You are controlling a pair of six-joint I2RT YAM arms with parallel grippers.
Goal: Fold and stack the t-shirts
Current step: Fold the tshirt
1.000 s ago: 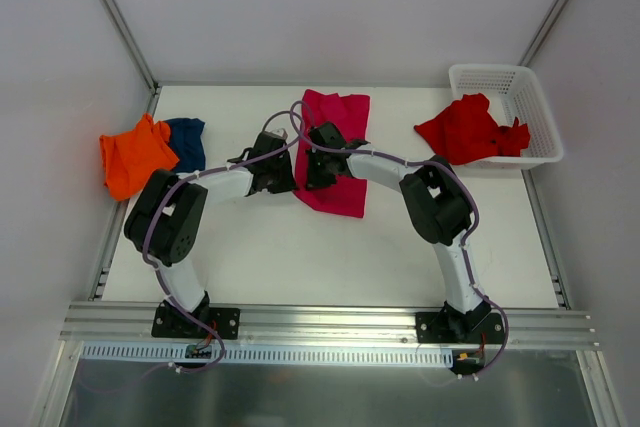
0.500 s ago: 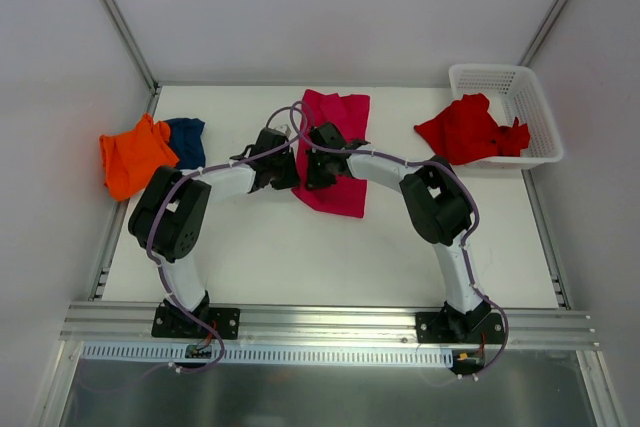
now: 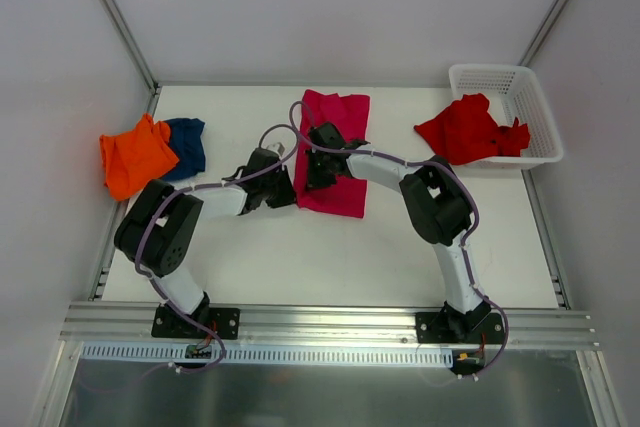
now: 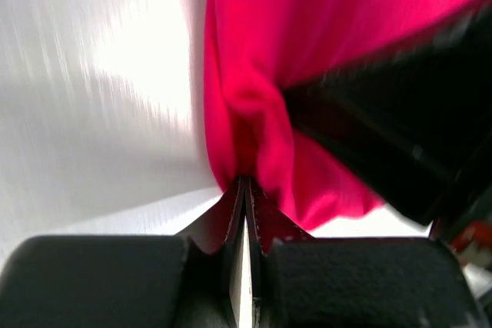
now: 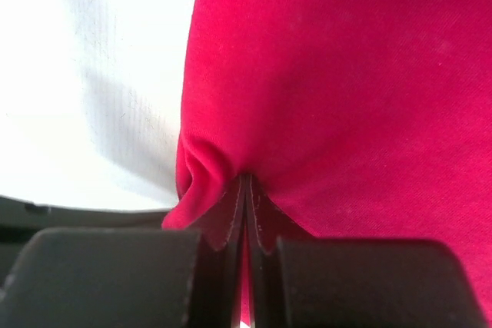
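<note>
A pink t-shirt (image 3: 338, 147) lies in the middle of the table, partly folded. My left gripper (image 3: 284, 190) is shut on its left edge near the front corner; the cloth (image 4: 254, 105) bunches at the fingertips in the left wrist view. My right gripper (image 3: 312, 175) is shut on the same left edge a little farther back; the pink cloth (image 5: 338, 90) fills the right wrist view. The two grippers sit close together. A red t-shirt (image 3: 465, 129) hangs out of the white basket (image 3: 520, 87). An orange t-shirt (image 3: 130, 155) and a blue t-shirt (image 3: 187, 142) lie at the left.
The white basket stands at the back right corner. The orange and blue shirts lie by the table's left edge. Metal frame rails run along the left, right and front edges (image 3: 320, 319).
My left gripper has moved forward along the pink shirt's left edge toward its near corner, and the left arm's elbow has swung down. The right gripper has stayed in place.
</note>
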